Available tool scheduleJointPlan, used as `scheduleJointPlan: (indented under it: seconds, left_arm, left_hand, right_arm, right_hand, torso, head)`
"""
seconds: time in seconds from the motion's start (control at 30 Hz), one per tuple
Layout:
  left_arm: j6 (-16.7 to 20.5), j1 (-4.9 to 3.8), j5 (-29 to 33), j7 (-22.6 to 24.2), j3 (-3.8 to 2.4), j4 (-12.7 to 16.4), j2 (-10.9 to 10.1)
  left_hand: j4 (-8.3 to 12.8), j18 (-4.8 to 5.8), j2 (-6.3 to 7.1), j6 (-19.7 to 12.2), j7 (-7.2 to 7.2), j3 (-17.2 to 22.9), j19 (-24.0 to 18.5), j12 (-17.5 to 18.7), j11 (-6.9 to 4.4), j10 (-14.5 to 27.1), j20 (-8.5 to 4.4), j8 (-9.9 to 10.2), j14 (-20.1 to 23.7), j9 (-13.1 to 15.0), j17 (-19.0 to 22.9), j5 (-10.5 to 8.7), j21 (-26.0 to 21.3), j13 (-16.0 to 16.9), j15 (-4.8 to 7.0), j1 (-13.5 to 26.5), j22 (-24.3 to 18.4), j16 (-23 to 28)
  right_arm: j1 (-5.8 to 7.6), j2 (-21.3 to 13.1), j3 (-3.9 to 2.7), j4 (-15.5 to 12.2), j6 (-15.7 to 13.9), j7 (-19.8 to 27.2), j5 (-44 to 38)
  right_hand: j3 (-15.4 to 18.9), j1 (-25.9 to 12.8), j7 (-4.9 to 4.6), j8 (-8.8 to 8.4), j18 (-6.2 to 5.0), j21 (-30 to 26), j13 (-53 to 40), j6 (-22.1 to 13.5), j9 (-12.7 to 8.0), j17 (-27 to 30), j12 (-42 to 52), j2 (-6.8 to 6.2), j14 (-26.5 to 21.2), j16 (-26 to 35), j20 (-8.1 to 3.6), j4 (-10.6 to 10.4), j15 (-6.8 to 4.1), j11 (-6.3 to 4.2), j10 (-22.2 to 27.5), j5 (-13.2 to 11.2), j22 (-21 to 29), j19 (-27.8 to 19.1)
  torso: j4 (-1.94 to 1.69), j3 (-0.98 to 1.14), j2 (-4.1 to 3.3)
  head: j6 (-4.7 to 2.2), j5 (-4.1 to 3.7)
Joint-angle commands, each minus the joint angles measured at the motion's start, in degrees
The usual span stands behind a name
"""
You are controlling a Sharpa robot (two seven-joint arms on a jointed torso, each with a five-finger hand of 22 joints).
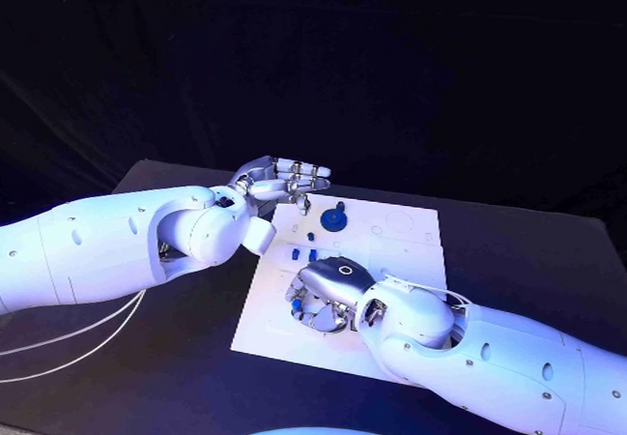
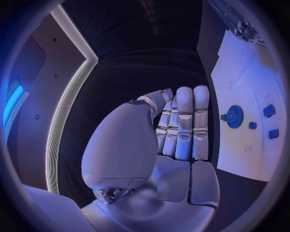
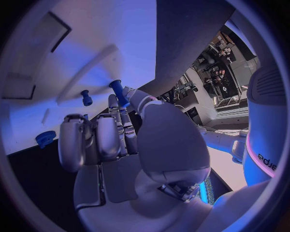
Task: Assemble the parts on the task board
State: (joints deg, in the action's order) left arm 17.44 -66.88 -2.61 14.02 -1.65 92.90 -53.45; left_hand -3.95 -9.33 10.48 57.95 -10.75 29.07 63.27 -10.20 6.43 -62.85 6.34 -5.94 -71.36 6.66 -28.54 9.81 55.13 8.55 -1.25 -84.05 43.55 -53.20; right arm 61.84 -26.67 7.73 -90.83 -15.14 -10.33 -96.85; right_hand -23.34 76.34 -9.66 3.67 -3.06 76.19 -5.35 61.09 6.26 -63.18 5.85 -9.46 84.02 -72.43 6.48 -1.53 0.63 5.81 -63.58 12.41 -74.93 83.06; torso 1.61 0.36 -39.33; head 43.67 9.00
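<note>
- Now the right hand [image 1: 325, 293], over the task board's [image 1: 411, 231] near half, opens its fingers by a blue peg [image 3: 118, 93].
- Left hand [image 1: 280, 182] hovers empty, fingers straight, at the far-left corner.
- Next: grip peg and align it with its hole.

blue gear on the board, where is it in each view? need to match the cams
Head view: blue gear on the task board, far half, just right of the left hand.
Left wrist view: gear on the white board, beyond the left hand's fingertips.
Right wrist view: likely the blue toothed piece at the board's edge; not certain.
Shared landmark: the board itself.
</note>
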Motion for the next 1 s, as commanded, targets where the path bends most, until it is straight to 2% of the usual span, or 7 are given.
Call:
scheduleJointPlan:
  seconds: [0.03, 0.33, 0.47, 0.63, 0.73, 0.9, 1.0]
  left_arm:
    - [-1.0, -0.03, -0.2, 0.1, -0.03, 0.1, 0.1]
    - [-1.0, -0.02, -0.2, 0.1, -0.03, 0.0, 0.1]
    - [-1.0, -0.02, -0.2, 0.1, -0.01, -0.1, 0.0]
    - [-1.0, -0.02, -0.2, 0.1, 0.09, -0.1, -0.1]
    - [-0.9, -0.02, -0.2, 0.1, 0.28, 0.0, -0.4]
    - [-0.8, -0.03, -0.2, 0.2, 0.53, 0.3, -0.9]
    - [-0.8, -0.03, -0.2, 0.2, 0.65, 0.3, -1.0]
  left_hand:
    - [0.1, -0.67, -0.14, -0.3, -0.04, -0.4, -0.3, -0.3, 0.11, 0.4, 0.07, -0.1, 0.3, -0.1, 0.1, 0.03, -0.2, 0.1, -0.18, 0.2, -0.1, -0.3]
    - [0.1, -0.67, -0.14, -0.3, -0.04, -0.4, -0.3, -0.3, 0.11, 0.4, 0.07, -0.1, 0.3, -0.1, 0.1, 0.03, -0.2, 0.1, -0.18, 0.2, -0.1, -0.3]
    - [0.1, -0.67, -0.14, -0.3, -0.04, -0.4, -0.3, -0.3, 0.11, 0.4, 0.07, -0.1, 0.3, -0.1, 0.1, 0.03, -0.2, 0.1, -0.18, 0.2, -0.1, -0.3]
    - [0.1, -0.67, -0.14, -0.3, -0.04, -0.4, -0.3, -0.3, 0.11, 0.4, 0.07, -0.1, 0.3, -0.1, 0.1, 0.03, -0.2, 0.1, -0.18, 0.2, -0.1, -0.3]
    - [0.1, -0.69, -0.18, -0.4, -0.06, -0.5, -0.4, -0.4, 0.14, 0.5, 0.08, -0.1, 0.4, -0.1, 0.1, 0.02, -0.3, 0.1, -0.20, 0.3, -0.2, -0.3]
    - [0.1, -0.69, -0.17, -0.4, -0.06, -0.5, -0.4, -0.4, 0.14, 0.6, 0.08, -0.1, 0.4, -0.1, 0.1, 0.02, -0.3, 0.1, -0.20, 0.3, -0.2, -0.3]
    - [0.1, -0.69, -0.17, -0.4, -0.06, -0.5, -0.4, -0.4, 0.14, 0.6, 0.08, -0.1, 0.4, -0.1, 0.1, 0.02, -0.3, 0.1, -0.20, 0.3, -0.2, -0.3]
  right_arm:
    - [-0.10, -0.1, 0.02, -0.3, -1.2, 0.1, -0.7]
    - [-0.26, -2.6, -0.01, -3.0, -6.4, 0.4, -0.6]
    - [0.08, -5.5, -0.28, -5.7, -8.4, 0.5, -0.1]
    - [1.59, -11.8, -0.70, -9.8, -12.1, 2.0, 6.2]
    - [3.10, -17.0, -0.82, -11.9, -11.7, 1.7, 12.3]
    - [4.69, -25.3, -0.84, -14.4, -11.2, -1.4, 20.0]
    - [4.81, -29.0, -0.66, -15.7, -11.1, -4.5, 21.6]
  right_hand:
    - [0.6, -0.7, 0.00, -0.12, -0.38, -1.2, 0.2, -0.9, -0.2, 1.0, -0.4, -0.19, 0.3, 0.7, 0.20, 0.0, 0.43, 0.26, 1.2, 0.2, -8.7, -0.7]
    - [5.4, -0.7, 0.09, 0.04, -1.54, -6.8, 0.6, -5.3, -1.4, 4.8, 0.9, -0.38, -1.4, 3.3, 0.90, -0.2, 0.82, 0.72, 6.7, 1.6, -6.4, -3.4]
    - [8.5, -0.2, 0.29, 0.08, -2.29, -11.0, 0.6, -6.8, -1.7, 11.8, 2.7, 0.03, -3.7, 8.1, 0.95, -0.8, 0.84, 0.76, 8.7, 2.5, -4.6, -5.2]
    - [11.3, -0.2, -0.43, 0.65, -2.52, -12.6, 0.1, -5.3, -1.5, 14.6, 6.2, 1.01, -4.1, 9.7, 0.93, -2.2, 0.85, 0.66, 6.4, 2.0, -3.9, -5.5]
    - [12.0, -2.9, 0.39, 1.55, -2.01, -9.7, -2.0, -2.8, -1.0, 11.3, 11.1, 2.44, -2.3, 7.3, 0.25, -4.8, -0.31, -1.04, -3.5, 3.2, -5.0, -3.7]
    - [14.5, -4.4, 2.93, 3.20, -0.31, -1.7, -6.5, 0.5, -0.2, 4.0, 16.8, 1.19, 0.8, 2.1, -2.20, -6.5, -2.85, -4.05, -13.1, 4.0, -8.5, 0.5]
    - [18.1, -6.8, 4.44, 4.80, 1.00, 4.3, -20.0, 2.3, 0.9, -4.5, 29.7, 0.38, 2.7, -4.1, -3.44, -8.5, -4.44, -5.15, -16.1, 9.6, -11.2, 3.1]
  torso:
    - [0.00, 0.03, -0.03]
    - [-0.02, 0.05, -0.04]
    - [0.05, 0.01, 0.06]
    - [0.05, -0.02, 0.06]
    - [0.26, -0.04, 0.12]
    - [0.66, -0.19, 0.37]
    - [1.06, -0.16, 0.59]
  head:
    - [-0.14, -0.08]
    - [-0.38, -0.21]
    - [-0.53, -0.49]
    - [-1.14, -1.78]
    - [-1.34, -2.76]
    - [-1.47, -4.48]
    - [-1.63, -5.36]
